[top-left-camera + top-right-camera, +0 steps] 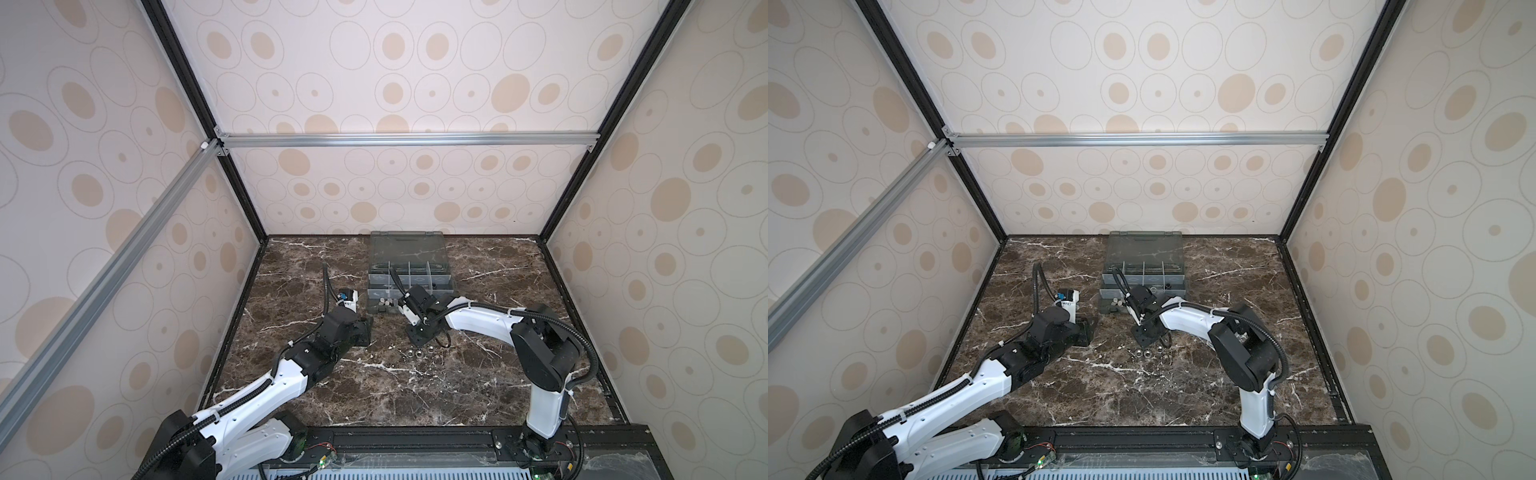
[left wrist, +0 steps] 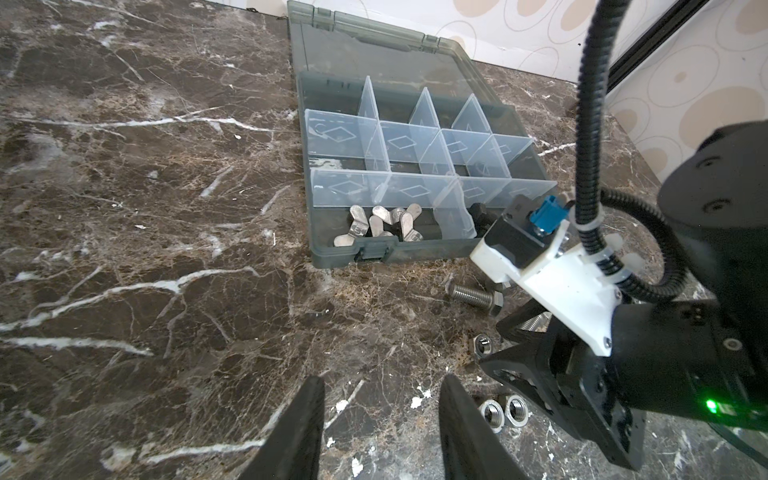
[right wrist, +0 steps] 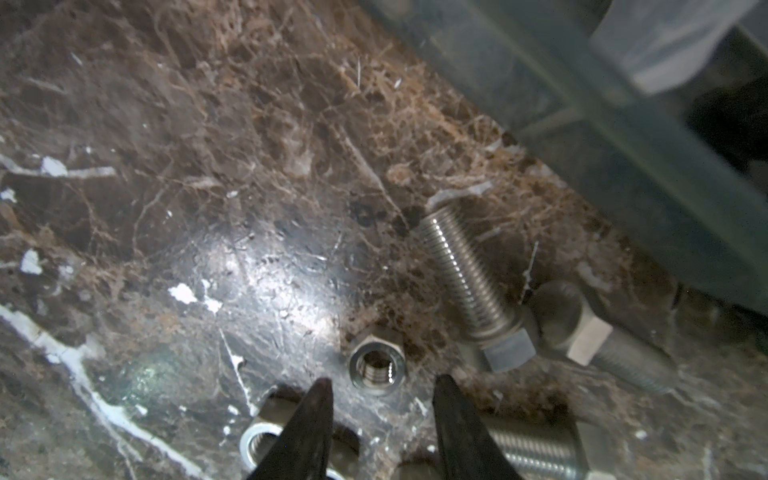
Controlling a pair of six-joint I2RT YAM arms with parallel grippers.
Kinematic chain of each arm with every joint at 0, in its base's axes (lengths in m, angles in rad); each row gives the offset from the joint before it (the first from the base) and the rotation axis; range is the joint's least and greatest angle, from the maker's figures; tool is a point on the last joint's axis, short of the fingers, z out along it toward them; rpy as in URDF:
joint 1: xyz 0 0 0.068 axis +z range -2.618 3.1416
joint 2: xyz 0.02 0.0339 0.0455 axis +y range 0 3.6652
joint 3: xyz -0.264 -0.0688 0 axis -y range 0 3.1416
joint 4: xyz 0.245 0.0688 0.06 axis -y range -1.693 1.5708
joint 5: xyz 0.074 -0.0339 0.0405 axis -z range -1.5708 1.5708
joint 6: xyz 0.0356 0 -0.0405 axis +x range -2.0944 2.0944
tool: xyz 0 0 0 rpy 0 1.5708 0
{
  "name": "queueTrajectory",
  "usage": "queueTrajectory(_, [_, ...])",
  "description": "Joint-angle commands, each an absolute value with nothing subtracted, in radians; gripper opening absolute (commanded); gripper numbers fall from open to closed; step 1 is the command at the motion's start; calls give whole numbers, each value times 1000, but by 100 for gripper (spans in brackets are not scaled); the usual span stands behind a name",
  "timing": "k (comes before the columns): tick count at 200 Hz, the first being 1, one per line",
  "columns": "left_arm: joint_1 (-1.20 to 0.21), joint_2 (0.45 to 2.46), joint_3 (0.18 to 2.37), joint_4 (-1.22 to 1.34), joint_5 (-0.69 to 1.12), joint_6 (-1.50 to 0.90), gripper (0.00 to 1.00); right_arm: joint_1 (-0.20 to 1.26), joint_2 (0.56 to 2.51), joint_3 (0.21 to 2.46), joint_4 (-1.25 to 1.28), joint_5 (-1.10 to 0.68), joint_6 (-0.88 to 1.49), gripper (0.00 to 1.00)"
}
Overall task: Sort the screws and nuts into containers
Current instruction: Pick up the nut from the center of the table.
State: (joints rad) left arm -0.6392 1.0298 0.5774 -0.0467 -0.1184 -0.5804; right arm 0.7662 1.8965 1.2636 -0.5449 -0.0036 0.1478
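Near the box front: your right claw points down at the table, fingers partly apart, gripping nothing; a silver nut lies just off its tips.
Left claw: you hold it raised and off to the side, fingers apart, empty.
Screws: loose on the table, near the box wall.
Nuts: two more, side by side, beside your right claw.
Box: lid open; wing nuts lie in its front left corner.

Your right wrist view: organiser box blurred, cut by frame edge; lowest screw cut off; nut half hidden behind finger. In a top view, loose metal pieces too small to tell apart.
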Motion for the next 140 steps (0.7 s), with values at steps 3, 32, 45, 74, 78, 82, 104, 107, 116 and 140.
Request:
queueTrajectory(3, [-632, 1013, 580, -67, -130, -599, 45, 762, 1923, 1294, -563, 0, 129, 40])
queueTrajectory(32, [-631, 1010, 581, -69, -130, -598, 45, 760, 1933, 1299, -559, 2, 126, 36])
queueTrajectory(45, [-631, 1009, 584, -70, -130, -598, 45, 761, 1938, 1302, -560, 2, 127, 35])
queueTrajectory(74, [-631, 1011, 587, -70, -129, -597, 45, 760, 1946, 1307, -561, 3, 126, 33])
queueTrajectory(78, [-632, 1011, 587, -70, -129, -597, 45, 760, 1946, 1307, -561, 3, 125, 32])
queueTrajectory(82, [-632, 1011, 587, -69, -129, -596, 45, 761, 1948, 1307, -560, 3, 126, 32])
queueTrajectory(104, [-632, 1014, 588, -67, -126, -595, 45, 760, 1953, 1312, -563, 3, 124, 30])
queueTrajectory(107, [-631, 1015, 587, -66, -126, -595, 45, 760, 1954, 1313, -564, 4, 124, 30])
queueTrajectory(116, [-631, 1016, 589, -65, -126, -595, 45, 759, 1957, 1317, -565, 5, 124, 29])
queueTrajectory(140, [-631, 1016, 588, -65, -126, -595, 45, 760, 1965, 1322, -572, 8, 122, 26])
